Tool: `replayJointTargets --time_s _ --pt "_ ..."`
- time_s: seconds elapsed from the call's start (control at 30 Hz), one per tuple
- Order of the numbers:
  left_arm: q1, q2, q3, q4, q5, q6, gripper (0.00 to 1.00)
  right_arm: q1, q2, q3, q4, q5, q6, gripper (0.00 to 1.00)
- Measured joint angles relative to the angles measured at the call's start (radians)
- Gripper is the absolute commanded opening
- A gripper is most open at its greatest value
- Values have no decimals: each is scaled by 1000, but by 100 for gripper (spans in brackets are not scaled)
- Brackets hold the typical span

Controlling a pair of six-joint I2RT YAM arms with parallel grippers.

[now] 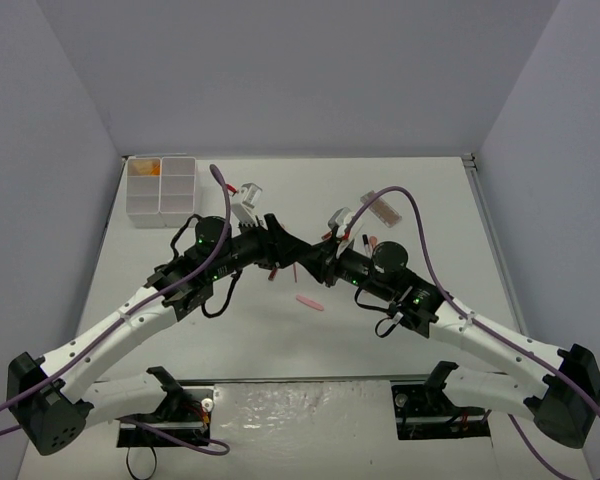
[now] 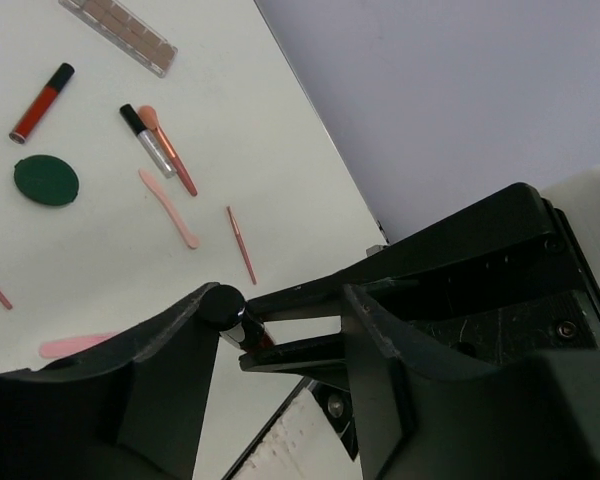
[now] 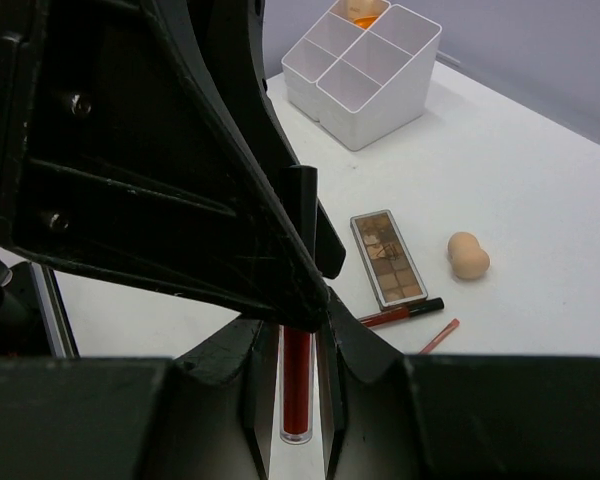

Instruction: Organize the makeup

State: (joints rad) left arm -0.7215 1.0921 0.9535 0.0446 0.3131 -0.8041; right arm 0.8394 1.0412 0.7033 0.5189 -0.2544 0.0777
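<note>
Both grippers meet over the middle of the table. My right gripper (image 3: 297,370) is shut on a dark-red lip gloss tube (image 3: 297,385), which stands between its fingers. The tube's black cap (image 2: 223,305) rests against one finger of my left gripper (image 2: 280,320), whose jaws stand apart around the cap and the right fingertips. Loose makeup lies on the table: a brown palette (image 2: 120,35), a red gloss (image 2: 42,100), a dark-green compact (image 2: 46,180), a pink spatula (image 2: 170,207), a thin red pencil (image 2: 242,245), another palette (image 3: 387,257) and a beige sponge (image 3: 468,256).
A white six-compartment box (image 1: 162,187) stands at the back left with something orange (image 1: 145,168) in one compartment. A pink stick (image 1: 310,302) lies on the table just in front of the two grippers. Grey walls close in the table on three sides.
</note>
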Motion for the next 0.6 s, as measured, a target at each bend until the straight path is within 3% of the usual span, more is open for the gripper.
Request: replayJointTargets --time_s 0.13,0.23,0.47,0.6 --pt "-4 0 0 10 -21 11 9 0 -4 0 6 5 4 4" --pt "-1 0 0 10 -40 18 0 0 -7 0 15 14 5 8" --pt "-7 -1 0 14 -44 24 0 1 -7 0 15 19 5 69" --pt "-11 -6 -3 10 -56 35 0 1 -7 1 -1 29 1 85"
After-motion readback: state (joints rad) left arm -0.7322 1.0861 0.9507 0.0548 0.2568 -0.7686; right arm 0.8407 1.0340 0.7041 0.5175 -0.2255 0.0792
